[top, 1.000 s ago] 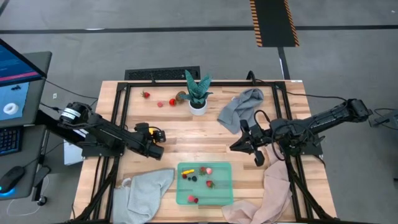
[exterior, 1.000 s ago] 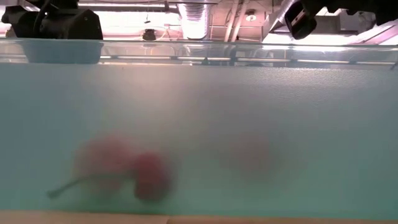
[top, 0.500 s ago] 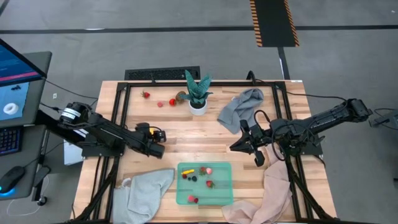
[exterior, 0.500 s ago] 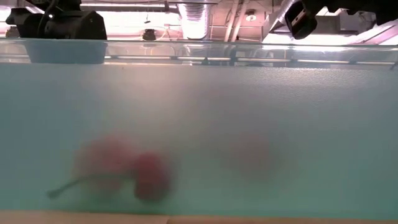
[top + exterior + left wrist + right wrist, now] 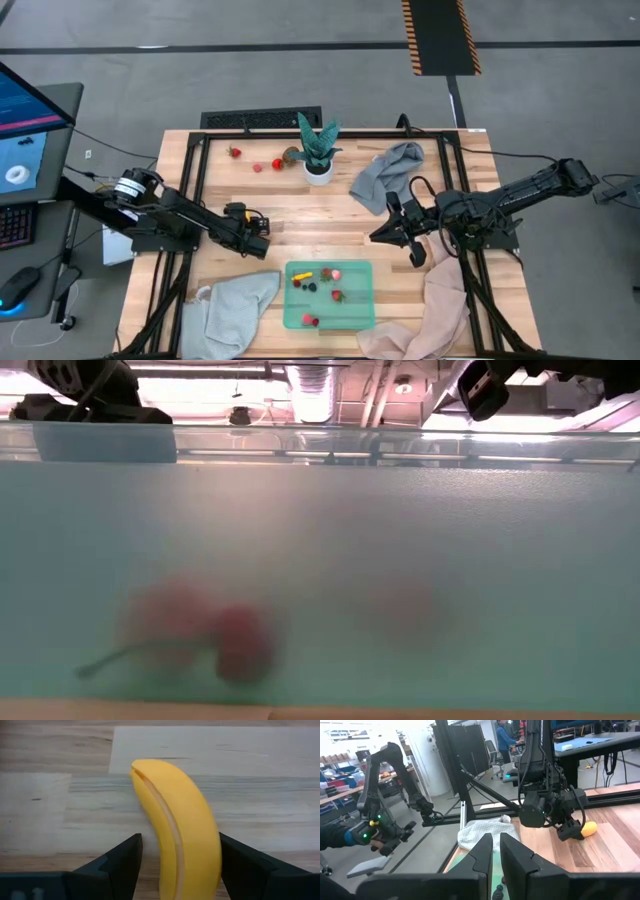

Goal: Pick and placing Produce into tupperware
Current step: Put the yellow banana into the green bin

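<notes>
Blurring behind tupperware wall — produce.

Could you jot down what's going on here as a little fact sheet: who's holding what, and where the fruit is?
Left end effector: part open around the banana, above the wooden table, left of the tupperware
Right end effector: shut, empty, waiting right of centre
Tupperware: near table edge, holds several small fruit pieces
Loose fruit: four small pieces at the far edge, left of the potted plant
Cloths: three around the table
</notes>
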